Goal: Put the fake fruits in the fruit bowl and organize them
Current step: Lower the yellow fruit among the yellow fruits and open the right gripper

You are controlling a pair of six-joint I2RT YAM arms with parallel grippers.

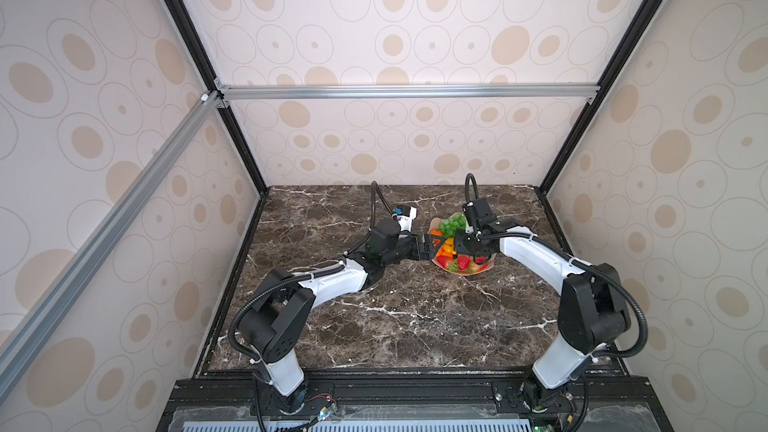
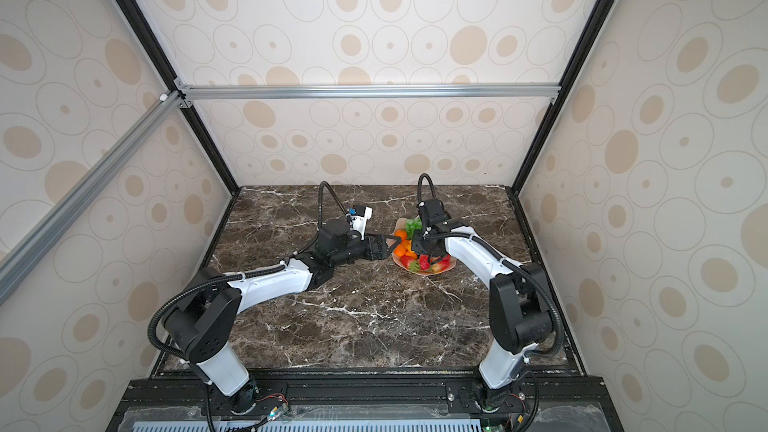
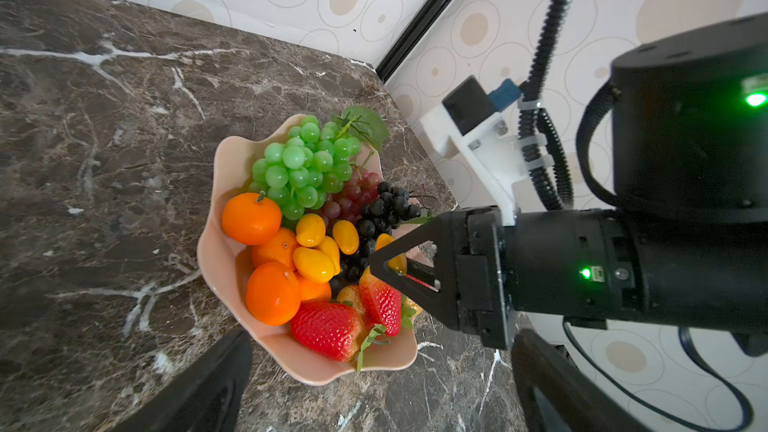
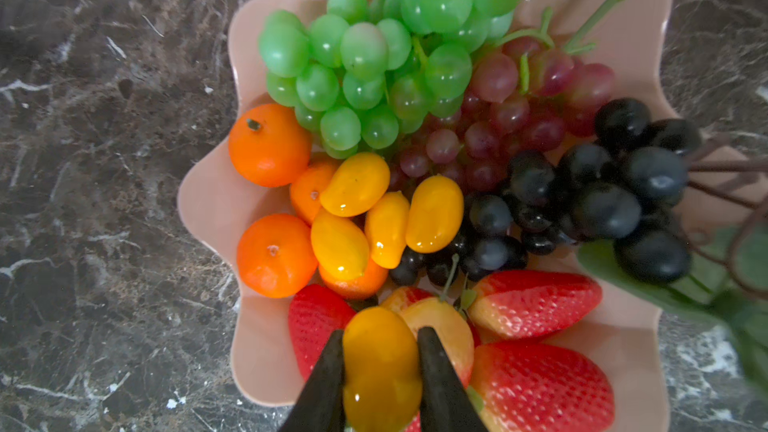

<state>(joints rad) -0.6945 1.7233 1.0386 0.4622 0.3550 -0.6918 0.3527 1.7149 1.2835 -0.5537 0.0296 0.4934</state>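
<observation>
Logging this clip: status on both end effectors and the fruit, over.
Right end effector shut on a kumquat, over the bowl. Left end effector open, empty, at the bowl's rim. Strawberries lie right beneath the kumquat.

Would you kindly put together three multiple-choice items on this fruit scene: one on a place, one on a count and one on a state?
1. Where do the green grapes lie?
A. In the fruit bowl, beside a tangerine
B. Outside the bowl
C. Hidden beneath the tangerines

2. How many differently coloured grape bunches are in the bowl?
A. One
B. Three
C. Five

3. What state is the right gripper in?
A. Open and empty
B. Shut on a tangerine
C. Shut on a kumquat

Answers:
1 A: the right wrist view shows them inside the rim, next to that orange fruit.
2 B: besides the green bunch there are red-purple grapes and black grapes.
3 C: its fingers press the yellow-orange oval from both sides, above the bowl.
</observation>
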